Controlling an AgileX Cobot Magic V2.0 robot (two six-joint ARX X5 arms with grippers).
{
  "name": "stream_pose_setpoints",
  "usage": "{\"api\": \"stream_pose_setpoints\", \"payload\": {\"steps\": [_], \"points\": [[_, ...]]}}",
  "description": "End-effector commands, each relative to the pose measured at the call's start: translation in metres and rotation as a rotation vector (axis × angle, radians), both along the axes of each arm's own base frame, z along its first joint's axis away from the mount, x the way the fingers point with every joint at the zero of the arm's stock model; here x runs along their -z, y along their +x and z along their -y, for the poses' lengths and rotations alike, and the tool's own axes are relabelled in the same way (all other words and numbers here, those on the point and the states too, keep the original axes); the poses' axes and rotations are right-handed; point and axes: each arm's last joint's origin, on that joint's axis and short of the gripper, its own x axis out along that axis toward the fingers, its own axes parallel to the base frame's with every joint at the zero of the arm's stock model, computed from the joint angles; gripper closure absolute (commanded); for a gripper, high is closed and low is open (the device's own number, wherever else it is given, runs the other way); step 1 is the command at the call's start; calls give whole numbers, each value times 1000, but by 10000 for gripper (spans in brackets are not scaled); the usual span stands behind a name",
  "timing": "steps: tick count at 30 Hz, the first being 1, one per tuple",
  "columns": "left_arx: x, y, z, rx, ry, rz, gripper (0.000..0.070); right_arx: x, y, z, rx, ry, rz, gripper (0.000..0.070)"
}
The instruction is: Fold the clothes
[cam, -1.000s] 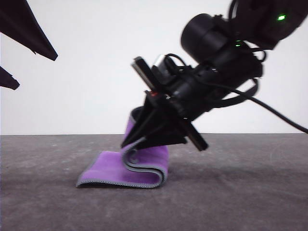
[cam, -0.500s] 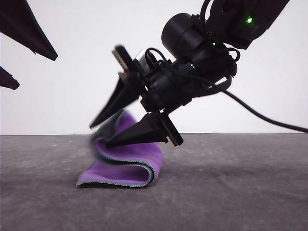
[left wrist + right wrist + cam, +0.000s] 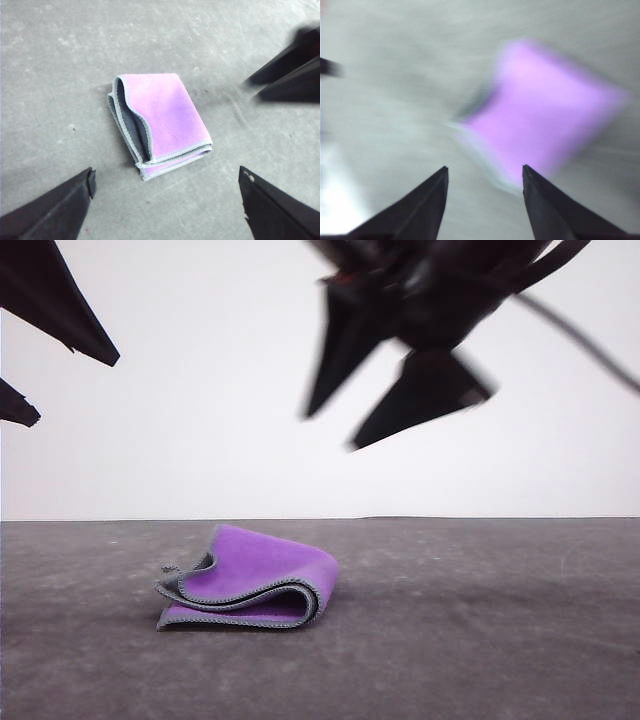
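Note:
The clothes (image 3: 250,585) are one small purple cloth with a grey hem, lying folded over on the grey table, its fold on the right and loose edges on the left. The left wrist view shows the clothes (image 3: 162,122) as a folded rectangle with a dark inner face at one open edge. My right gripper (image 3: 335,430) hangs open and blurred well above the cloth, holding nothing. In the right wrist view my open right gripper (image 3: 482,175) has the blurred clothes (image 3: 540,125) beyond it. My left gripper (image 3: 167,177) is open, high at the front view's left edge.
The grey table (image 3: 480,640) stretches bare to the right of the cloth and in front of it. A plain white wall (image 3: 200,420) rises behind the table's far edge. The right arm's black fingertips (image 3: 287,75) hover past the cloth.
My right gripper let go of the cloth's top layer and rose up and to the right. The freed layer dropped loosely onto the lower one. The left arm stayed put.

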Motion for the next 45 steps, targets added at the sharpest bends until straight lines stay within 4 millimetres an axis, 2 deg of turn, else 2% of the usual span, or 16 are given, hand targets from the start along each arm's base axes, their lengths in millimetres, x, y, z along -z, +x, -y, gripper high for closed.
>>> {"api": "stream_pose_setpoints", "payload": {"steps": [1,4,8,15,20,27,28,29,31,32,45], "points": [[-4,1,1,1,-8,13,147,-8,-4,7,-36,-132,133,404],[-4,1,1,0,-9,12,147,-18,-15,25,2,-211,201,404],[-4,1,1,0,-9,12,147,-19,-30,51,75,-190,270,404],[-4,1,1,0,-9,13,147,7,-58,84,186,-70,372,408],[-4,1,1,0,-10,15,147,27,-70,96,237,71,381,413],[-5,1,1,1,-12,19,151,30,-73,97,221,56,381,416],[-5,1,1,1,-12,19,164,30,-73,97,221,55,380,426],[-5,2,1,1,-13,22,302,30,-73,97,221,55,380,520],[-5,2,2,-1,-19,22,673,30,-72,97,224,52,389,672],[-6,2,2,-3,-22,24,700,29,-72,97,231,51,397,683],[-7,2,2,2,-31,32,700,27,-71,97,243,58,419,684]]}}
